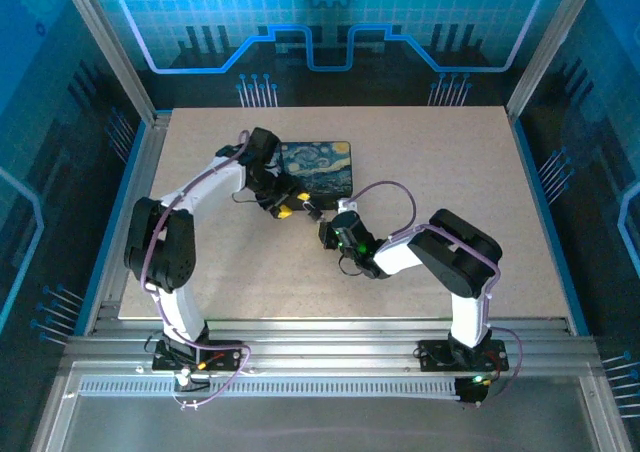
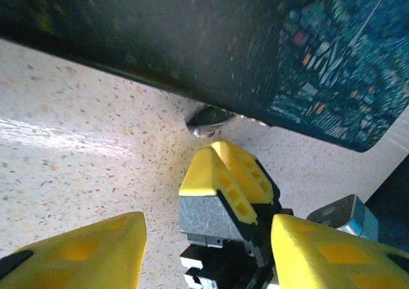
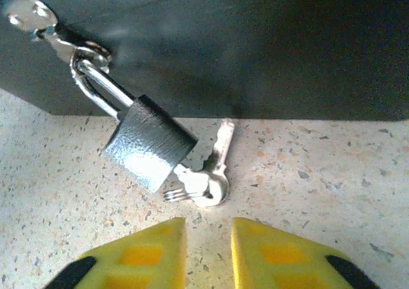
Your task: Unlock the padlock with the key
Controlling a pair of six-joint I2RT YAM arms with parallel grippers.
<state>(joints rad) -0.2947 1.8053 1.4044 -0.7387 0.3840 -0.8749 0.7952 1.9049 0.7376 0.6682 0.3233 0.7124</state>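
The padlock [image 3: 148, 145] is seen hanging from the hasp [image 3: 61, 36] of the box [image 3: 268, 46], low against the desk [image 3: 319, 174], with the key [image 3: 208, 187] apparently seated in its base. The right hand [image 3: 208, 250], slightly parted, and the left hand [image 2: 208, 230], spread wide, are released. The key head likely needs to be pinched and turned.

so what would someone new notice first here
The dark padlock hangs by its shackle from a latch on the dark box, with silvery keys at its lower end. From above, the box's swirling blue-yellow print stands out against the pale table.
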